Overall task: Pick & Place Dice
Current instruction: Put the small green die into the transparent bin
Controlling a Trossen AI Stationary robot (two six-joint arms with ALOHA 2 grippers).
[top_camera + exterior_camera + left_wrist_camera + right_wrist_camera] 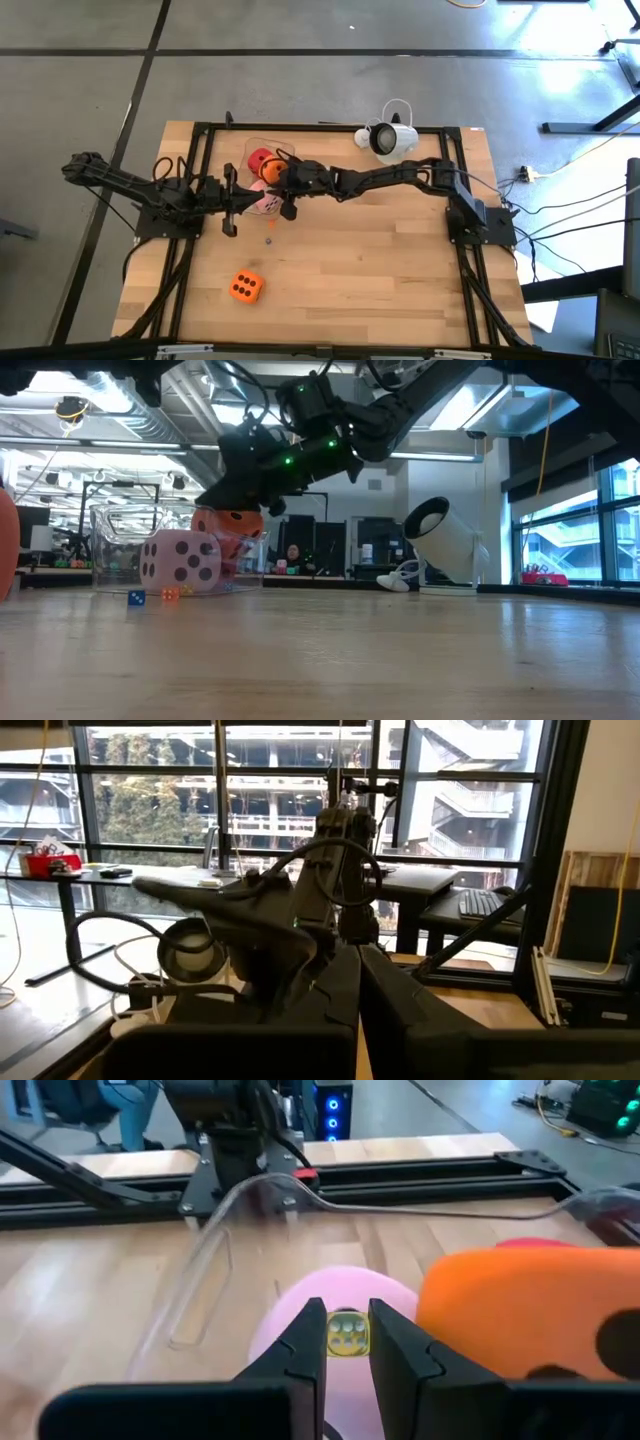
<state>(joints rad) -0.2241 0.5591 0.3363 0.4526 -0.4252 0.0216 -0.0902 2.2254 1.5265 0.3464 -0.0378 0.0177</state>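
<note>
Three dice [266, 172] sit bunched in a clear container [262, 150] near the tabletop's [380, 270] back edge, between both arms; a fourth die [245, 287] lies alone well toward the front.

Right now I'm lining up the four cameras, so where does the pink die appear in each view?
High view: the pink die peeks out beneath the right gripper, left of table centre.
Low view: it sits left of centre, inside the clear container.
Left wrist view: not in it.
Right wrist view: it lies behind that gripper, which holds a small yellow die.
Shared landmark: the orange die beside it.
</note>
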